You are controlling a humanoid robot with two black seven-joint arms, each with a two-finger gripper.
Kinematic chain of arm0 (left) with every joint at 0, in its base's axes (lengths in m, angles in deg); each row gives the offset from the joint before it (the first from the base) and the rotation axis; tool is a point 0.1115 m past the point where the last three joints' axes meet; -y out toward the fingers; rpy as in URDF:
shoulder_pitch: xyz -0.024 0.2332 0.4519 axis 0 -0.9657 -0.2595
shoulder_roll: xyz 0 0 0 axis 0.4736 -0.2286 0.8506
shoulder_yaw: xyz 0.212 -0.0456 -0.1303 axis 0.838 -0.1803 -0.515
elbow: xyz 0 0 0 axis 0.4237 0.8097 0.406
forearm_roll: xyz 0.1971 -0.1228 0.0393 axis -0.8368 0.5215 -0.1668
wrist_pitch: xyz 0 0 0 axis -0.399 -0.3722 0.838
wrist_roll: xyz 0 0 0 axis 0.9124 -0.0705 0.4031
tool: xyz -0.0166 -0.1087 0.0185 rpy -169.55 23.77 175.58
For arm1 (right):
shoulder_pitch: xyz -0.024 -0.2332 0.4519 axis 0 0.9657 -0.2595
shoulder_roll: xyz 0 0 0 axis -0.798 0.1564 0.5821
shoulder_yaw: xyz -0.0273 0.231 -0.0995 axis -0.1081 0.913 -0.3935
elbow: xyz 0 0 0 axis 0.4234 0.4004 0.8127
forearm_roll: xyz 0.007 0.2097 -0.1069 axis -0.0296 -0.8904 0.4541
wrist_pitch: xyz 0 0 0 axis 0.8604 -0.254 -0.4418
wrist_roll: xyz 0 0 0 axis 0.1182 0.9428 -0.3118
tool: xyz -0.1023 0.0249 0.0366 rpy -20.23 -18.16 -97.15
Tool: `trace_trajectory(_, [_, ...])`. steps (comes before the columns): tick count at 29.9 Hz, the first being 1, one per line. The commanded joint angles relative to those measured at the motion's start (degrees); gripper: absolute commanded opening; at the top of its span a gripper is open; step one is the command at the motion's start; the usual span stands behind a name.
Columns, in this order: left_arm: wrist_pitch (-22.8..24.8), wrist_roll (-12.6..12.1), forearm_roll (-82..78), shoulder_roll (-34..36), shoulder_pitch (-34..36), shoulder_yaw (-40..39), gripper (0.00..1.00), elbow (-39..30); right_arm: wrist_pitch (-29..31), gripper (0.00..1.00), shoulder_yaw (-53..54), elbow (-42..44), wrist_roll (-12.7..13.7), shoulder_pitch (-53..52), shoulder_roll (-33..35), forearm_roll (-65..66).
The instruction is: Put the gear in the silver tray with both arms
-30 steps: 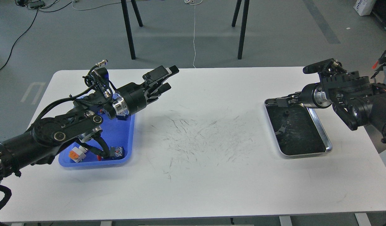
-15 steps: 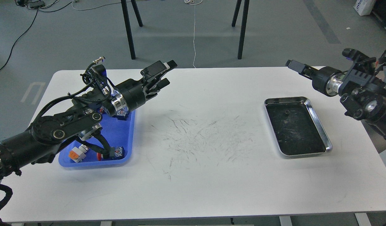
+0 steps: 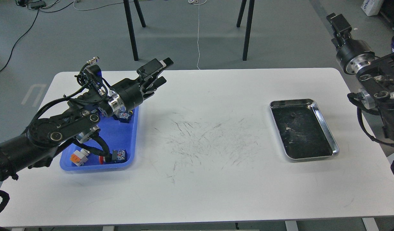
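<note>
The silver tray [image 3: 327,127] on the right is showing polished metal along its rim and a dark, scratched, reflective bottom. The tabletop [image 3: 203,186] is looking matt white and smooth, with dark scuff marks spreading across its middle. The blue tray [image 3: 120,141] on the left is looking like slightly glossy plastic. The arms [image 3: 68,125] are showing matt black casings, with shiny metal wrist rings gleaming.

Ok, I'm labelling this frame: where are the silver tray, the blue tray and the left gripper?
silver tray [image 3: 327,123]: head view, right rim.
blue tray [image 3: 124,136]: head view, bare floor.
left gripper [image 3: 161,72]: head view, between fingertips.
</note>
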Motion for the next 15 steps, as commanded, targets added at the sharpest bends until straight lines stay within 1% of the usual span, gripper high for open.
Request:
trace_trajectory(1, [-0.10,0.00,0.38,0.48,-0.57,0.01,1.00,0.12,2.79,0.98,4.12,-0.46,0.00,0.05,-0.06,-0.49])
trace_trajectory(5, [-0.45,0.00,0.47,0.48,-1.01,-0.08,1.00,0.20,4.81,0.98,6.76,-2.47,0.00,0.40,-0.06,-4.26])
trace_trajectory(9, [-1.16,0.00,0.47,0.48,-1.36,-0.78,1.00,0.29,5.78,0.98,8.17,-6.60,0.00,1.19,-0.06,-8.04])
trace_trajectory(15, [-1.24,0.00,0.47,0.31,-2.07,-1.75,1.00,0.29,7.98,0.98,10.54,-16.61,0.00,4.70,0.03,-11.91])
